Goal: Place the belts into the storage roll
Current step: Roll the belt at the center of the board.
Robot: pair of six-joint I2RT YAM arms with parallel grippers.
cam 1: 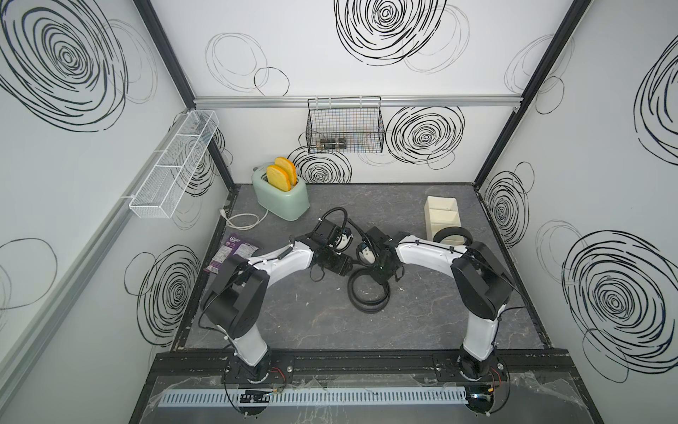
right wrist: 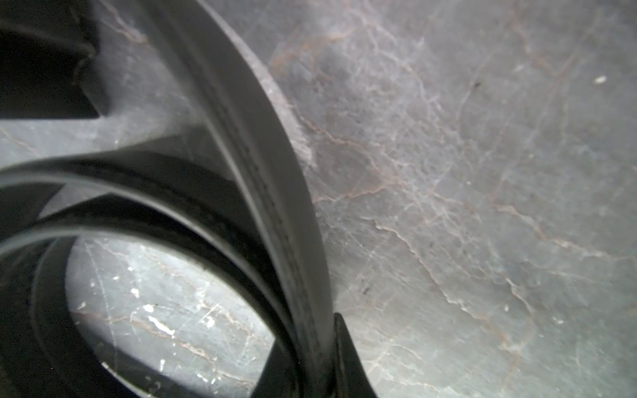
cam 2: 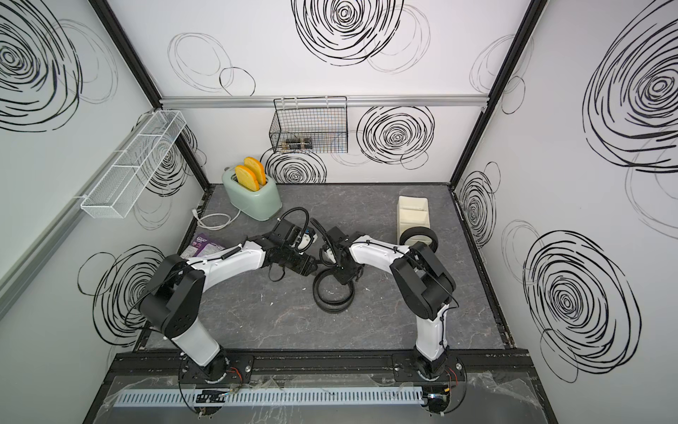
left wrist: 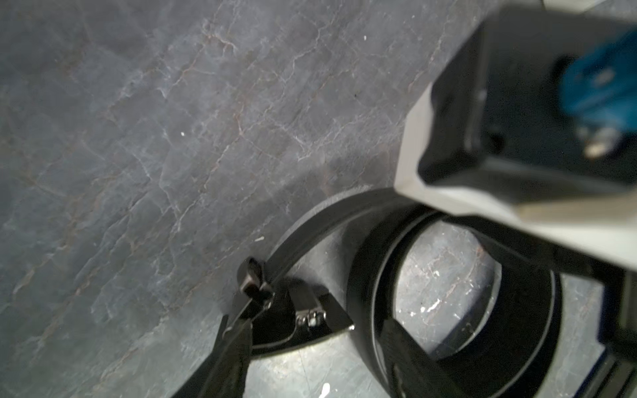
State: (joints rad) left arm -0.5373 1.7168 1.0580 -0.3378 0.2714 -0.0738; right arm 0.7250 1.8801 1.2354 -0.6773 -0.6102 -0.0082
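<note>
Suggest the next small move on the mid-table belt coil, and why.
Probably close the left tool on the buckle end: it stands open astride it, while the right tool pinches the belt at its outer wrap. The coil lies slack on the table, so a second grip should keep it from unwinding.

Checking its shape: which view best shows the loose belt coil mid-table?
A top view: nearly the whole belt coil shows. The left wrist view catches part; the right wrist view a blurred close-up of several wraps.

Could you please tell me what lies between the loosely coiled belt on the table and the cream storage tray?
In both top views, the right arm's white forearm crosses between belt and tray.
</note>
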